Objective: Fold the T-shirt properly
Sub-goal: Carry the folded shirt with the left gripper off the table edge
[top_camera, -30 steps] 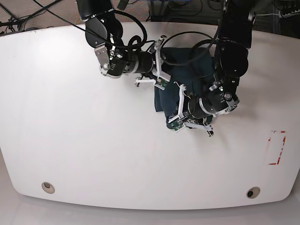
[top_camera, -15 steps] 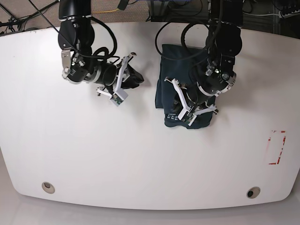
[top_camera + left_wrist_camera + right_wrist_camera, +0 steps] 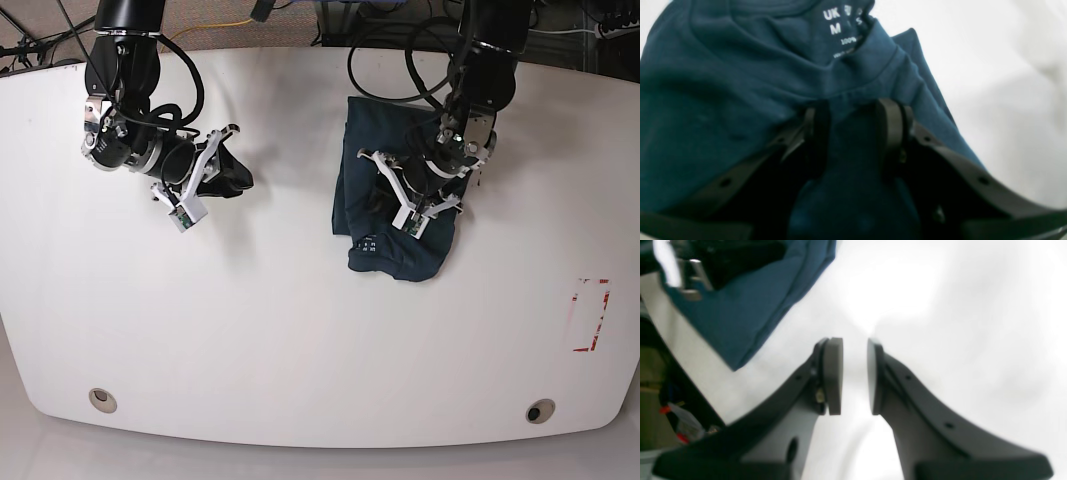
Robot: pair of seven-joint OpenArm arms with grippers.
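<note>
A white table [image 3: 300, 340] lies under me, cables behind its far edge. My left gripper [image 3: 853, 133] stands over the folded T-shirt [image 3: 385, 235], jaws parted with cloth between. My right gripper [image 3: 855, 376], slightly open and empty, hangs well apart.

Folded T-shirt [image 3: 388, 250] lies on white table [image 3: 300, 330], left pincer [image 3: 385, 200] above it.

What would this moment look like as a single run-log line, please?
T-shirt: folded on table | left hand: over neck | right hand: apart, empty
</note>
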